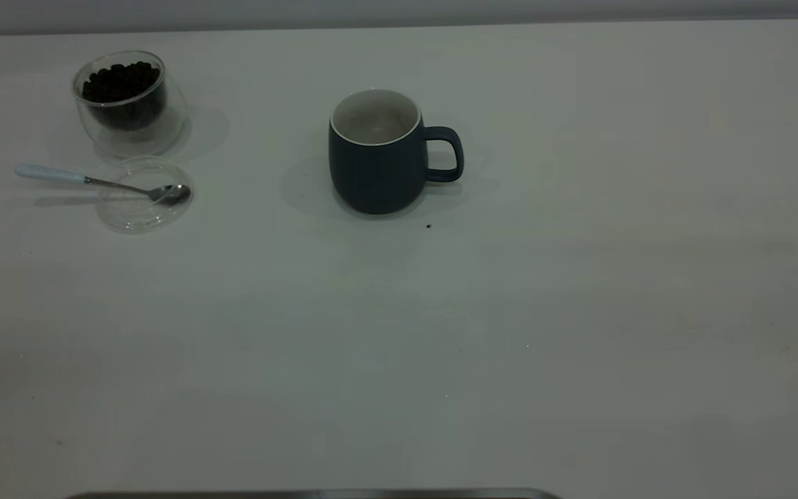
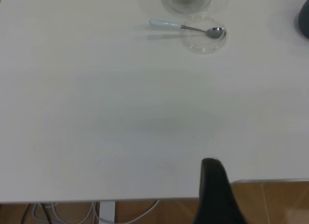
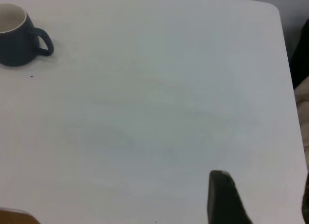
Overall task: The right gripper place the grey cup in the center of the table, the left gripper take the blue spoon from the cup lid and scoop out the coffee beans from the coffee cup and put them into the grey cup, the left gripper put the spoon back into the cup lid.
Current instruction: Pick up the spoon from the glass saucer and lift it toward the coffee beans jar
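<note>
A: Mug (image 1: 378, 156) upright near mid-table (image 1: 579, 312), handle toward the right arm's side, whitish inside, no beans that I can see. Glass cup (image 1: 129, 100) of beans (image 1: 120, 80) far left; lid (image 1: 144, 195) just in front of it. Spoon (image 1: 104, 184): bowl rests in the lid, pale handle sticks out past its rim to the left. Neither arm shows from outside.

B: Left wrist?

A: Left gripper (image 2: 217, 195) hangs at the near table edge, well apart from the spoon. One dark finger visible; open or shut, cannot tell. Wide bare table between.

B: Right wrist?

A: Right gripper (image 3: 224, 200) high over the near right part, mug well off. Two fingers there, part open.

B: Step in hand?

A: My judgement: mug looks placed, so spoon pickup is next. Take the handle where it overhangs the lid, clear of the rim, keep it level. The glass cup stands close behind; come in from the open front.
</note>
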`<state>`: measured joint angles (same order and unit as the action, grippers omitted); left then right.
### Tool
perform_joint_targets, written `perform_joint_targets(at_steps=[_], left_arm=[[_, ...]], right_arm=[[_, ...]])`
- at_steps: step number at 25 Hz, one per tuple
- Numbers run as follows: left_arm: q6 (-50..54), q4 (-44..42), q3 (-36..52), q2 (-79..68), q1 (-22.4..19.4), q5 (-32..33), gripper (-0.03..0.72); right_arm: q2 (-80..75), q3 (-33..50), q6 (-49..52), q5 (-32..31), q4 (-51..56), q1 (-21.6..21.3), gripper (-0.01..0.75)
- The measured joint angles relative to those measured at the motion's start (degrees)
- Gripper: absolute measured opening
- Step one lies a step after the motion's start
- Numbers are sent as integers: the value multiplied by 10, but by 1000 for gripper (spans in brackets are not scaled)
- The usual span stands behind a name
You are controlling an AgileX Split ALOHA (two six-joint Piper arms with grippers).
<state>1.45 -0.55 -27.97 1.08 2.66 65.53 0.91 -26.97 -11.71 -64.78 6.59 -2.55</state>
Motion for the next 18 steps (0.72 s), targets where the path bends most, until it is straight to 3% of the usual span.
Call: perform_joint_targets(at_steps=[8,14,18], left_arm=[[27,1,-35,-26,0,5,532],[62,-3,-115,-186,0,-41,515],[121,-68,-177,-334,0,-70,502]], right_arm=[[0,0,0,0,0,0,358],[0,0,0,0,0,0,358],[0,0,0,0,1,0,358]])
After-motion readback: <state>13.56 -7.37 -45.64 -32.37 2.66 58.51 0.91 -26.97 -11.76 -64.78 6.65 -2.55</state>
